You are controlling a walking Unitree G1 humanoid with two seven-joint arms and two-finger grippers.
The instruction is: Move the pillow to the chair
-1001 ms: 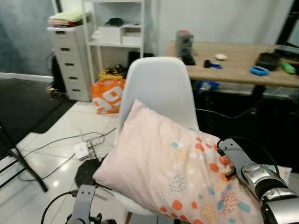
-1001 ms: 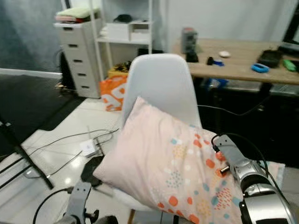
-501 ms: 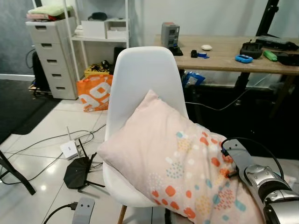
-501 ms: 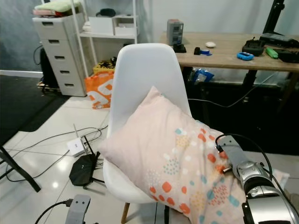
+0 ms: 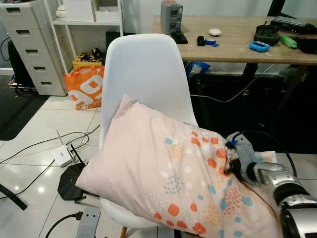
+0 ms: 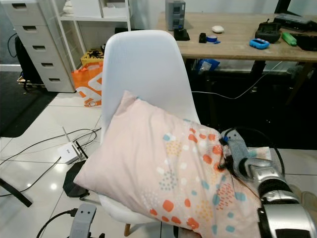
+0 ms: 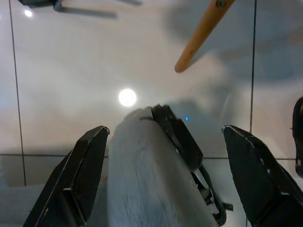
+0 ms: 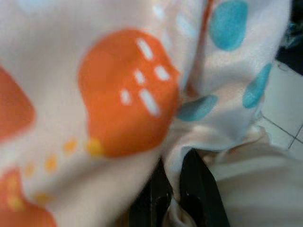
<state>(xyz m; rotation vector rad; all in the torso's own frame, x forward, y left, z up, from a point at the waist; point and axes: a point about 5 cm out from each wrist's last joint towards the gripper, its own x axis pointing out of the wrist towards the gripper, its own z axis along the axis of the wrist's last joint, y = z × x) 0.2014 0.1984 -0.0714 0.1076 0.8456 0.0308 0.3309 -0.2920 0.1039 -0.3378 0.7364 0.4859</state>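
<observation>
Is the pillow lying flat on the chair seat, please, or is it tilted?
Tilted: the pillow leans against the chair back, its far end pinched in the right gripper.

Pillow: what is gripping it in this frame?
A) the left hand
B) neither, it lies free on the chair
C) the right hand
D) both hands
C: the right hand pinches the fabric of the pillow at its dotted end, while the left hand hangs open above the floor.

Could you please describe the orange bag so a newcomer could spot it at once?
Start at the white chair; left of it stands a grey drawer unit. The bag sits on the floor between them, bright orange with white lettering.
</observation>
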